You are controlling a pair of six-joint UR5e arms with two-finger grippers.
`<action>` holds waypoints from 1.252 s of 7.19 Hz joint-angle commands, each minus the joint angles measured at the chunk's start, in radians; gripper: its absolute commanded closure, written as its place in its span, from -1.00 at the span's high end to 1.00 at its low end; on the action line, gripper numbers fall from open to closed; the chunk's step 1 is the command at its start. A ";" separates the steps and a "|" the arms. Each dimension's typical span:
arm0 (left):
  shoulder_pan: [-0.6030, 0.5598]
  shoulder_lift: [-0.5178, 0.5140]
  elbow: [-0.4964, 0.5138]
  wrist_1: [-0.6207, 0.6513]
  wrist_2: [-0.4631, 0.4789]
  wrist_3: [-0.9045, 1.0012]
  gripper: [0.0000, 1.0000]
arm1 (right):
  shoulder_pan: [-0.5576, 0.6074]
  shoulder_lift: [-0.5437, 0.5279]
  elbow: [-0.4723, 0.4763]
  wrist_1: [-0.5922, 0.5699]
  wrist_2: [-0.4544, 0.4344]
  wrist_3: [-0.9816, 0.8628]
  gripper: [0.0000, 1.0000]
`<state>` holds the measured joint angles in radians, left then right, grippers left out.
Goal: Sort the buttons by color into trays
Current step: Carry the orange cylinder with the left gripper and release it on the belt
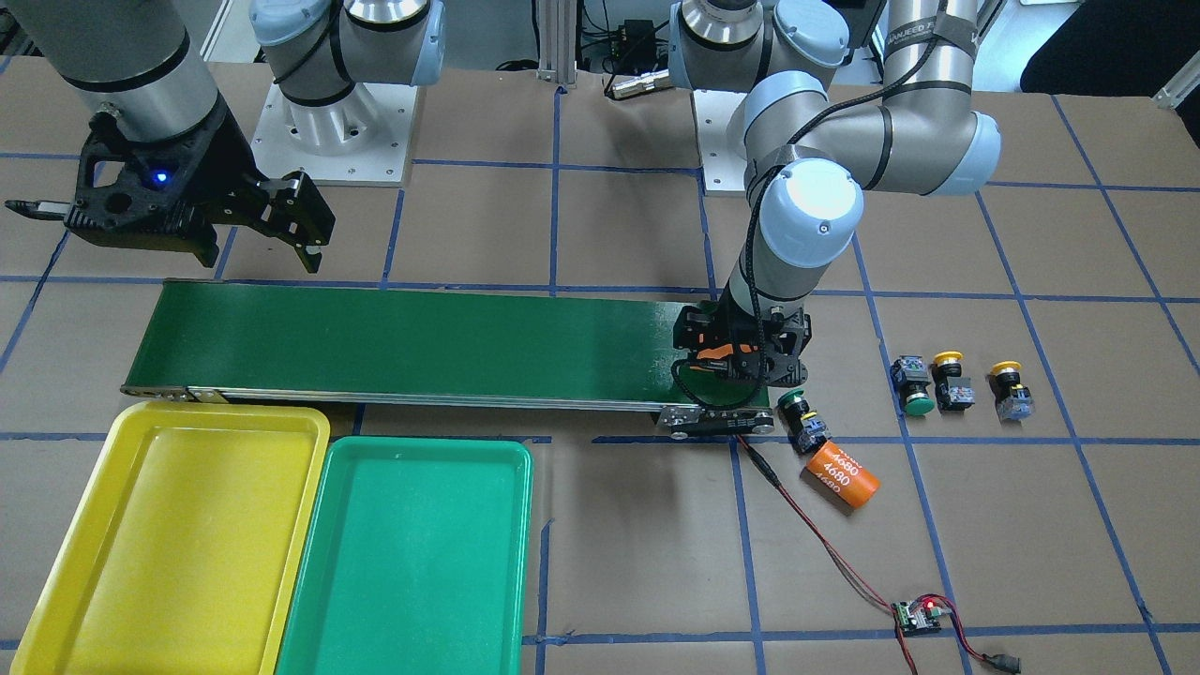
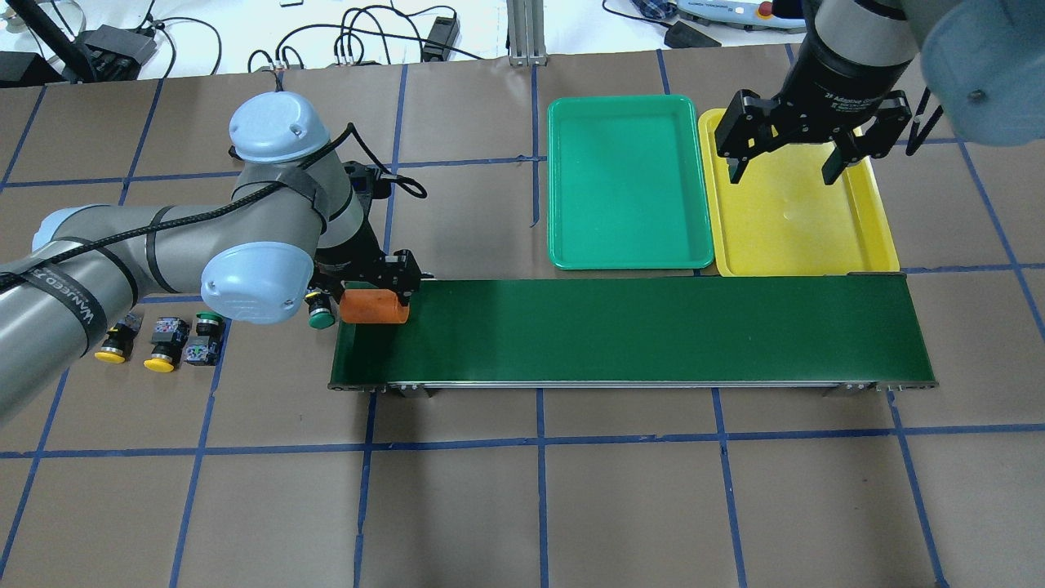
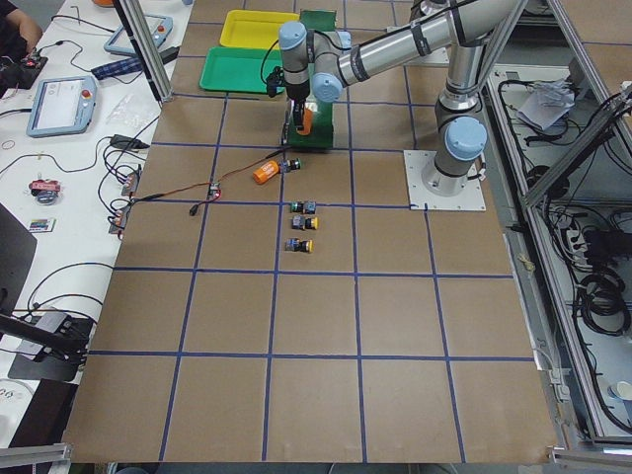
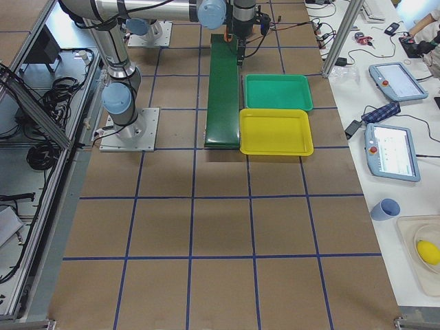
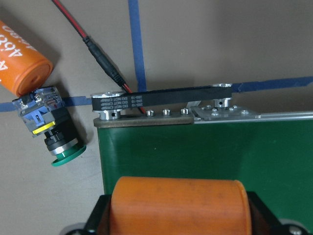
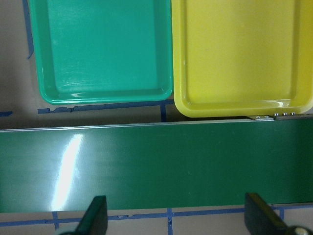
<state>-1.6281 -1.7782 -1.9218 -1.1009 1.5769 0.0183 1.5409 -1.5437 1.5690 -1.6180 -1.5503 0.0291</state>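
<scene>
Orange cyl (image 5: pixel 178 203) held in L gripper (image 2: pixel 375 296) | overhead: green btn (image 5: pixel 54 129) cap only; wrist cam: bluish block, lying sideways | R gripper (image 2: pixel 782 173) wide, empty

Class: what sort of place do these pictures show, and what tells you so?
Probably a robotics lab: a left arm and right arm bolted to a paper-covered table gridded with blue tape, a small conveyor belt, and teach pendants on a side bench.
</scene>
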 commanded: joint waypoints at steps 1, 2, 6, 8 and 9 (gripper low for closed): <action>-0.004 0.000 -0.006 -0.004 -0.009 0.000 0.99 | -0.010 0.004 0.002 -0.031 0.013 -0.085 1.00; -0.016 0.000 -0.008 -0.008 -0.008 0.000 1.00 | -0.004 0.004 0.003 -0.034 0.015 -0.080 1.00; -0.024 0.036 0.079 -0.034 0.002 0.032 1.00 | -0.001 0.004 0.020 -0.033 0.018 -0.080 1.00; 0.147 -0.006 0.145 -0.057 -0.006 0.278 1.00 | 0.002 -0.010 0.023 -0.019 0.015 -0.049 1.00; 0.219 -0.027 0.145 -0.048 0.000 0.399 1.00 | 0.001 -0.007 0.025 -0.017 0.015 -0.049 1.00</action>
<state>-1.5017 -1.7797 -1.7891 -1.1529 1.5746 0.2775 1.5428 -1.5502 1.5920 -1.6377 -1.5349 -0.0273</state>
